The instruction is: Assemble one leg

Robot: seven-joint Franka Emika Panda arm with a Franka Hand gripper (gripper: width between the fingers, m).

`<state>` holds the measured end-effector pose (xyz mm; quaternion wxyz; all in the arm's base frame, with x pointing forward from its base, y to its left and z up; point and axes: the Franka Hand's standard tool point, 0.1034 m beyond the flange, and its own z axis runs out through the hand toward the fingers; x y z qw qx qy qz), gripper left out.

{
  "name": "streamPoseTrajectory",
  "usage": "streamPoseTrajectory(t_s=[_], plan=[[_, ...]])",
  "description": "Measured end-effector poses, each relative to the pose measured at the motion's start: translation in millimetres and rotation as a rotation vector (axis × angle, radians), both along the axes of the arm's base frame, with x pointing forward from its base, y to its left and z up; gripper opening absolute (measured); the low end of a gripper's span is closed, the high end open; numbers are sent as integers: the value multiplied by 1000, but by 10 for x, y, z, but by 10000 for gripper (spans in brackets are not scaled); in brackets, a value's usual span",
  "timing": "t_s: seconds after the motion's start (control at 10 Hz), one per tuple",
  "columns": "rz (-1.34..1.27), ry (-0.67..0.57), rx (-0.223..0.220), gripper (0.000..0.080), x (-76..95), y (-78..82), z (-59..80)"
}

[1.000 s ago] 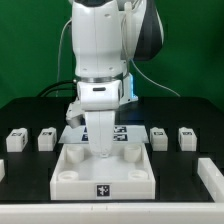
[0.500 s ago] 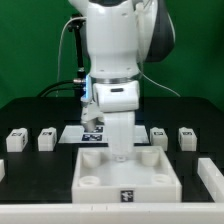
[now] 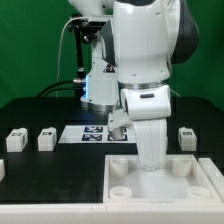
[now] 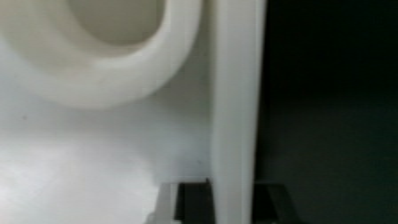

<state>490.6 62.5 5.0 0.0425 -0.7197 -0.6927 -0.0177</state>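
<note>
On the tray [image 3: 190,186], your pincer [image 4: 217,203] looks clamped on the rim wall, nothing else held. Nearest leg [image 3: 187,136] sits at its 2 o'clock in the exterior view, well apart; two more at 10 o'clock.

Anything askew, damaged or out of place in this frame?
Nothing damaged or spilled. The tray sits far toward the exterior view's right, running off frame, held at its wall by the gripper; the visible legs lie on their sides.
</note>
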Motion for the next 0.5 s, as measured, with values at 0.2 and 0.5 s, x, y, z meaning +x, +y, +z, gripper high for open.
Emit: streamPoseTrajectory(t_s=[0.2,0.5], plan=[[-6,4,-1,51,-8,14,0],[-9,4,-1,261,-4,1,-2]])
